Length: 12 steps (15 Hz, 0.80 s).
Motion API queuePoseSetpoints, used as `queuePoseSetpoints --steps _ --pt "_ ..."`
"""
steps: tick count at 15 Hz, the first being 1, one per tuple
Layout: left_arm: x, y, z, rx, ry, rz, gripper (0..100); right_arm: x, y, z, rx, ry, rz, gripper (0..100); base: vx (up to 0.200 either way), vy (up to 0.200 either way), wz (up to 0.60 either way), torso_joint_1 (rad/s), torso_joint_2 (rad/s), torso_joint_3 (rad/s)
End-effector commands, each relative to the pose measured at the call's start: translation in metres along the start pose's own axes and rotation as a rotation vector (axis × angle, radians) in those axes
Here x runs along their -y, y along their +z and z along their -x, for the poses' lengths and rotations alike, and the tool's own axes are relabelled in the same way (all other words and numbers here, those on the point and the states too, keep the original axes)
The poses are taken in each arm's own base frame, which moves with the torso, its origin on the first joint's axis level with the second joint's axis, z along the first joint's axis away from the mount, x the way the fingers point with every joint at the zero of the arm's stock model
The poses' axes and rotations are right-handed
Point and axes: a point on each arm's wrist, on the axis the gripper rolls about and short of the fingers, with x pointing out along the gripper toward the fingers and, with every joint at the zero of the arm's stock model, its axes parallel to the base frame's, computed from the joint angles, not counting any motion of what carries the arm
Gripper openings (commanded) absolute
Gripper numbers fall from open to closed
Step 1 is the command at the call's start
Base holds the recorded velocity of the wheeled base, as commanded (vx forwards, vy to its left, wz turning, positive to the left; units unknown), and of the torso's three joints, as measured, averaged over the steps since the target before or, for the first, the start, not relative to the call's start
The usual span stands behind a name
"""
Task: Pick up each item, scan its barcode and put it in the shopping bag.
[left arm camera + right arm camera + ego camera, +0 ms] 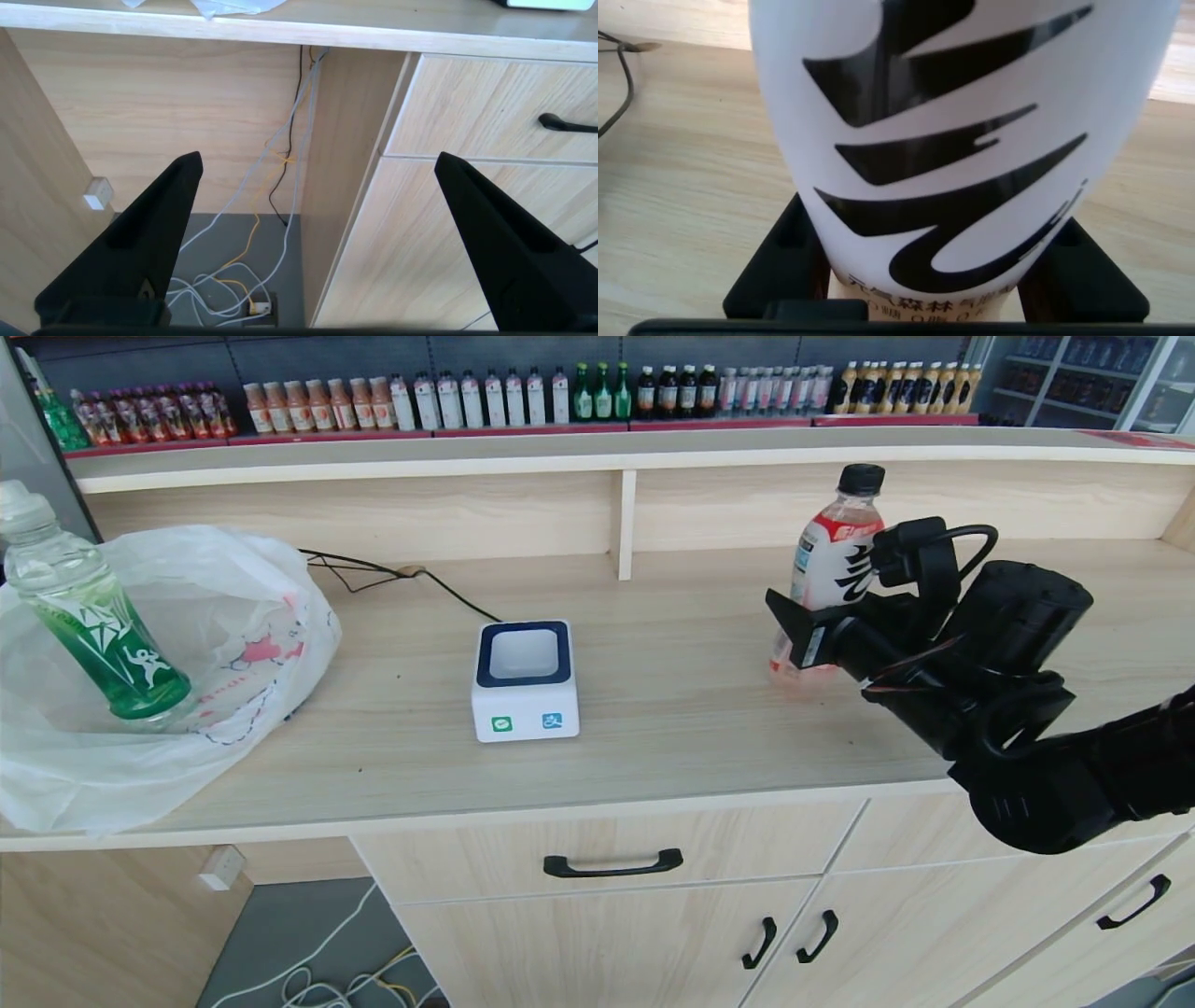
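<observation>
My right hand (810,637) clasps the bottle (834,546), partly hiding its lower half; my left hand (318,238) gapes wide in front of the desk (374,30).

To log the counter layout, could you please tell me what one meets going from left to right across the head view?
On the counter: shopping bag → scanner → pink drink bottle.

Left hand (318,168) wide open; right hand (814,642) clamped, arm forward.

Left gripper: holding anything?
No: the left gripper is open, with nothing between its fingers and only the cabinet front and the open space under the desk beyond.
</observation>
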Motion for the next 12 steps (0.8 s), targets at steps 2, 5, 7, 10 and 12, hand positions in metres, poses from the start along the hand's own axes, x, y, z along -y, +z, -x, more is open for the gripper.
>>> queuePoseSetpoints --steps 2,5,7,10,12 --pt "0.000 0.000 0.000 0.000 0.000 0.000 100 -0.008 0.027 0.012 0.064 0.028 -0.012 0 0.000 0.000 0.00 0.000 0.00 0.000" --pt "0.000 0.000 0.000 0.000 0.000 0.000 100 -0.022 0.050 0.030 0.081 0.081 -0.028 0 0.000 0.000 0.00 0.000 0.00 0.000" --pt "0.000 0.000 0.000 0.000 0.000 0.000 100 -0.027 0.059 0.046 0.090 0.106 -0.022 0 0.000 0.000 0.00 0.000 0.00 0.000" --pt "0.000 0.000 0.000 0.000 0.000 0.000 100 -0.030 0.066 0.073 0.090 0.139 -0.030 0 0.000 0.000 0.00 0.000 0.00 0.000" --pt "0.000 0.000 0.000 0.000 0.000 0.000 100 -0.026 0.068 0.092 0.085 0.143 -0.036 0 0.000 0.000 0.00 0.000 0.00 0.000"
